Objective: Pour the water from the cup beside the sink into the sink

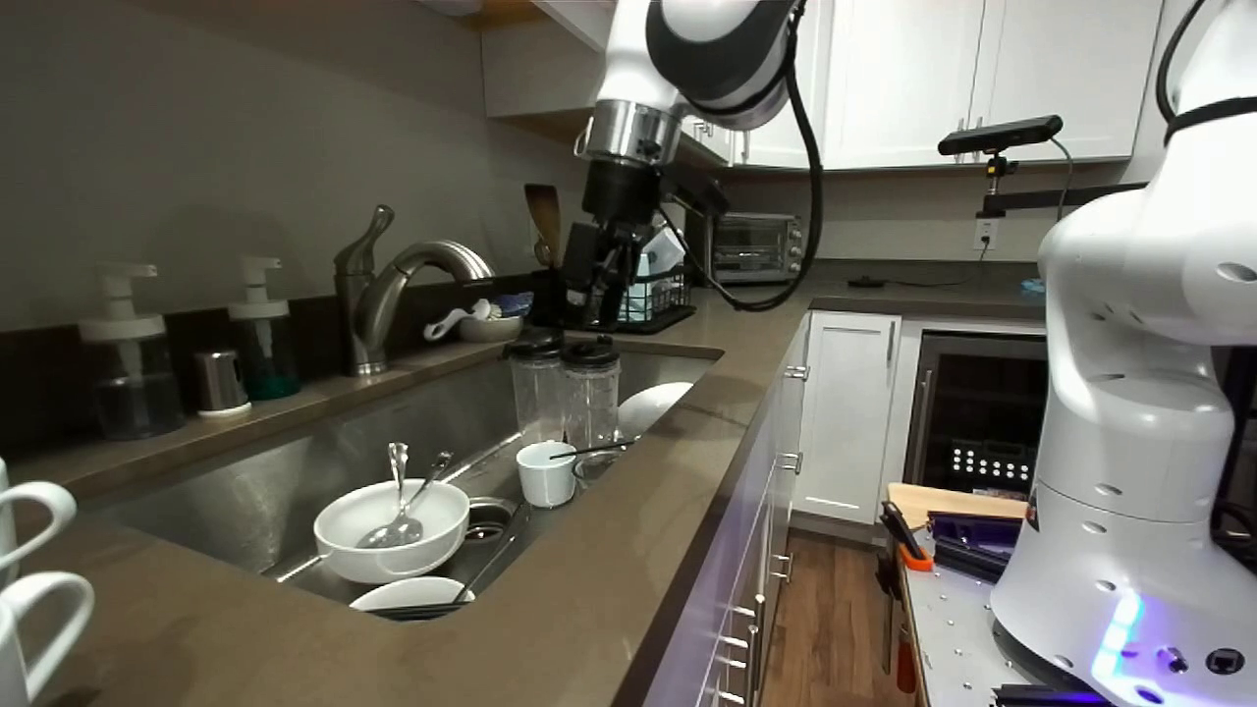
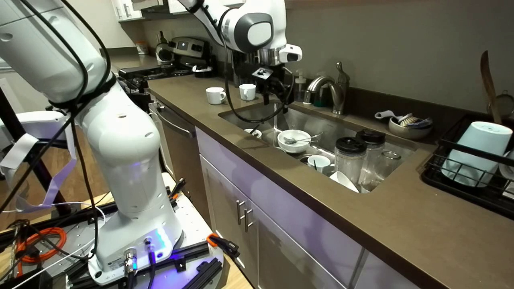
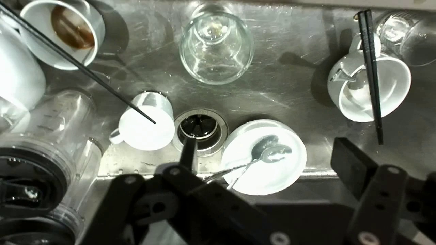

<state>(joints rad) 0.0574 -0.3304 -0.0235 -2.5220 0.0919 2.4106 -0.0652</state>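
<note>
A: What's being held?
B: Nothing. Gripper [image 3: 267, 149] is positioned above the sink [image 1: 245, 516]; jaws are spread wide with nothing pinched between, so nothing is being carried or poured.
A: Below it?
B: Inside the sink: white bowl [image 3: 269, 180] with cutlery [image 3: 277, 153], glass [image 3: 218, 64], other dishes too. Can be ruled out as targets, since "beside the sink" is asked for.
A: Farther out, then?
B: Front mug [image 2: 215, 95] and rear mug [image 2: 247, 92], both white, both upright, are seen on the counter [image 2: 445, 228] near one end of the sink. The cup is presumably one of these; which one can't be told.
A: Water in either?
B: Can't be confirmed; insides can't be read from the views given.
A: Progress marked how?
B: No grasp, no lift, no tilt is shown. Best judged as not started, though a finished pour can't be excluded with the contents hidden.
A: Left to do?
B: If unstarted, everything: mug to be grasped, brought over the sink, tipped until drained.
</note>
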